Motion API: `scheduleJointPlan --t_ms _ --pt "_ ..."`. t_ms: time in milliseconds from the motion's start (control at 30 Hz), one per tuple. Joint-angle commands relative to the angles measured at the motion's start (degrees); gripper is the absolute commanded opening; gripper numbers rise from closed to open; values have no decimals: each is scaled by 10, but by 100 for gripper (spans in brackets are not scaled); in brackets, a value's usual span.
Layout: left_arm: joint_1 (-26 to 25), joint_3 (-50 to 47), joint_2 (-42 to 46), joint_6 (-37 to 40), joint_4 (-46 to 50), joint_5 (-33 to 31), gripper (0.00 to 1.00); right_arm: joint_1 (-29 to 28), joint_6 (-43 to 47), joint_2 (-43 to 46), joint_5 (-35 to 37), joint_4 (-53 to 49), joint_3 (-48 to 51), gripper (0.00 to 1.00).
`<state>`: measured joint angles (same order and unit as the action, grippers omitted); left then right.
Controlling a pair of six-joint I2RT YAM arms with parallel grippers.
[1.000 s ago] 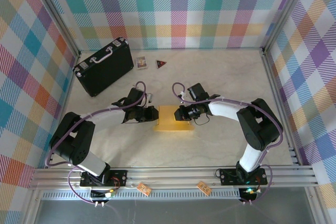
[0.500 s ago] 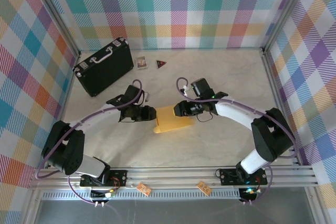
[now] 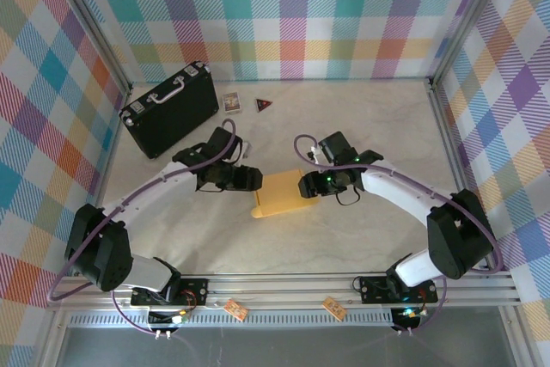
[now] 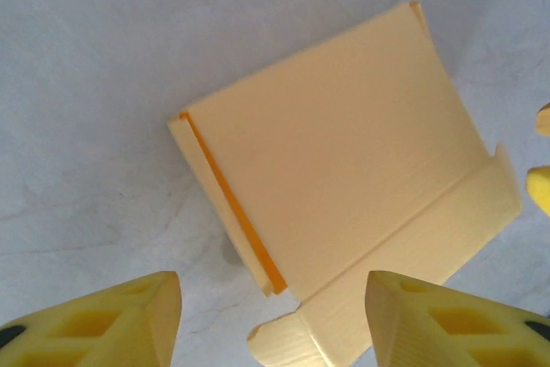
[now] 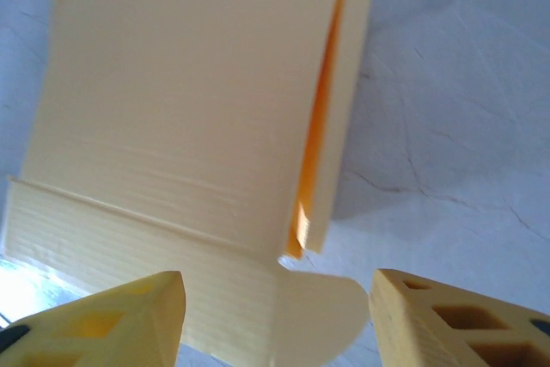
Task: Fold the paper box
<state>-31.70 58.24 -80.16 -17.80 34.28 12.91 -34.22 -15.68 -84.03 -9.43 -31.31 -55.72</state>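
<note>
At the far left of the pale marbled tabletop lay a black hard case with a pale handle, well apart from the work. Right of it, by the back wall, sat a small printed card and a dark red triangular piece. Any writing on either was too small to read.

The left gripper hung just beside the left end of the mustard-yellow cardboard paper box. Its yellow fingers stood apart, with nothing between them. The box lay at the middle of the table, between the two grippers. It looked folded into a shallow rectangular body with an orange-edged seam along one short side. A long flap with a rounded tab lay open on the table along its near edge. No print or brand showed on the cardboard.

The right gripper sat at the box's right end, its fingers likewise spread and clear of the cardboard.

The step in hand seemed to be a pause between folds, with neither gripper holding anything. The next move would probably call for lifting the open flap over the body and tucking the rounded tab in, while one gripper steadied the box.
</note>
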Motion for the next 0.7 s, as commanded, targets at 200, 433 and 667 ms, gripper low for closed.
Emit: scheduleJointPlan --t_ms 200,433,667 --pt "-22 -100 62 -56 -45 34 61 -6 -8 -6 2 -51 -8 60" --pt "-39 -115 63 -79 -66 58 62 -17 -13 -14 6 -76 -18 58" --pt "-48 -140 66 -88 -79 56 63 -36 -21 -26 -1 -75 -21 55"
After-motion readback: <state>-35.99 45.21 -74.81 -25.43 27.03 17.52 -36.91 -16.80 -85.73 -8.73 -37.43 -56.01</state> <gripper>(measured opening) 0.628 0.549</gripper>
